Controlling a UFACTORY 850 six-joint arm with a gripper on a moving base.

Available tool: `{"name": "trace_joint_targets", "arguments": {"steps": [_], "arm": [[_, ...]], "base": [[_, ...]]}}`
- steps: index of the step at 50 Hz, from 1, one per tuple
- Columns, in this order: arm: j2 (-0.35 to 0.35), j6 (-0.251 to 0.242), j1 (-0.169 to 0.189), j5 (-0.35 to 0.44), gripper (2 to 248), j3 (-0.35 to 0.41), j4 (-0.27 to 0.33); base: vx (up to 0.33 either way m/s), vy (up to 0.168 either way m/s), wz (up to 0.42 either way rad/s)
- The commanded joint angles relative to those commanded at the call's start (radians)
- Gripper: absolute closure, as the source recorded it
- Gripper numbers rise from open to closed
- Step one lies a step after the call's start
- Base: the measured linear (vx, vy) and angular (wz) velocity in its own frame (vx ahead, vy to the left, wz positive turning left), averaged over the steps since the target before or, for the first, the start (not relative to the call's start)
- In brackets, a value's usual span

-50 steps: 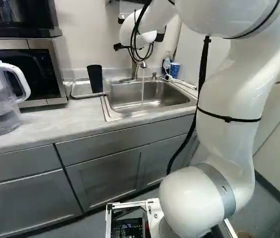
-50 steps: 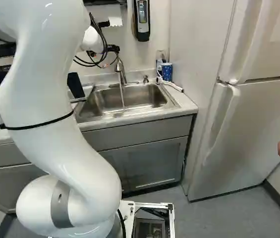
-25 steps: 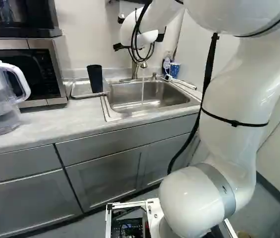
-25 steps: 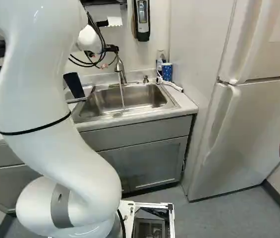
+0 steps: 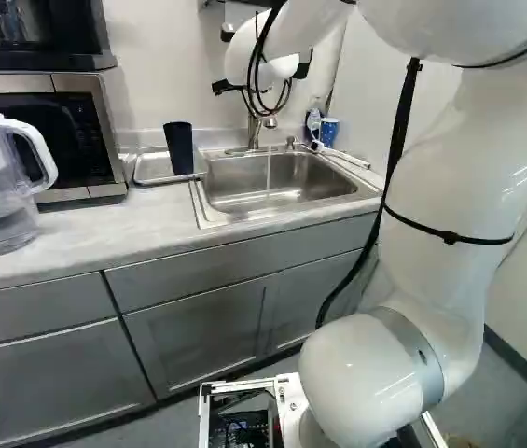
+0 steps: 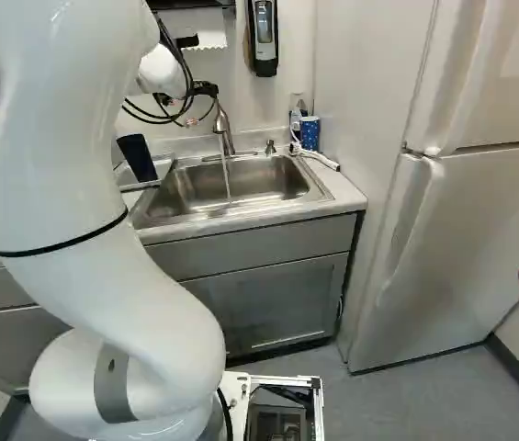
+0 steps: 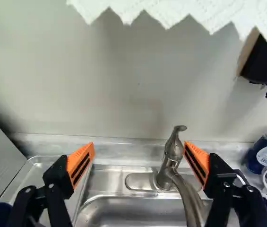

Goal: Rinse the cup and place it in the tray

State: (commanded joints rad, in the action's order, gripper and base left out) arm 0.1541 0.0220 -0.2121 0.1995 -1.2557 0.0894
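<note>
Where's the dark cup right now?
The dark cup stands in the metal tray, between the microwave and the sink in the left base view.

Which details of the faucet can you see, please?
The faucet looks like brushed metal: an upright body, a curved spout, a lever on top. It rises from a rounded plate behind the basin; a thin water stream runs from it. It shows between the fingers of the open gripper, a wide gap on the left only.
</note>
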Motion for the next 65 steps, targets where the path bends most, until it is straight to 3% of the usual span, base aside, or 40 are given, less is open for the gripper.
{"name": "trace_joint_targets", "arguments": {"steps": [29, 65], "arm": [[0.104, 0.000, 0.012, 0.000, 3, -0.147, 0.000], [0.117, 0.000, 0.005, -0.003, 3, -0.161, 0.000]], "base": [[0.000, 0.000, 0.000], [0.000, 0.000, 0.000]]}}
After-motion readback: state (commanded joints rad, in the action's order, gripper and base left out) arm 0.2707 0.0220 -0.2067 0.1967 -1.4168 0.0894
